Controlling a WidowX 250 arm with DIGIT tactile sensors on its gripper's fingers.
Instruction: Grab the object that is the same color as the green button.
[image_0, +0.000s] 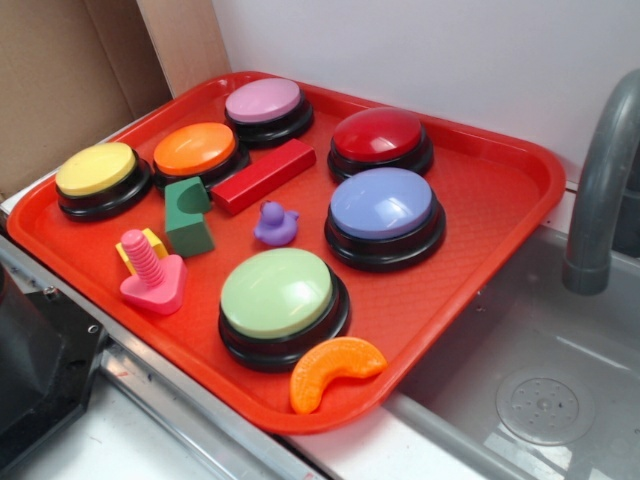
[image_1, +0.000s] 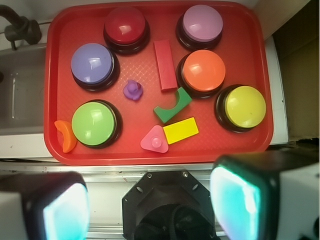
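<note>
The small dark green block (image_0: 188, 217) with a curved notch lies on the red tray (image_0: 480, 200), between the orange button and the pink screw toy; it also shows in the wrist view (image_1: 172, 105). The pale green button (image_0: 278, 294) stands at the tray's near side, also in the wrist view (image_1: 93, 123). My gripper (image_1: 155, 210) is open and empty, high above and off the tray's near edge, its two pads far apart. The gripper does not show in the exterior view.
Yellow (image_0: 96, 170), orange (image_0: 195, 150), pink (image_0: 263, 101), red (image_0: 379, 136) and lavender-blue (image_0: 382, 204) buttons stand on the tray. A red bar (image_0: 263, 175), purple duck (image_0: 275, 225), pink screw toy (image_0: 150, 272) and orange slice (image_0: 330, 370) lie there. A sink and grey faucet (image_0: 600, 190) are at right.
</note>
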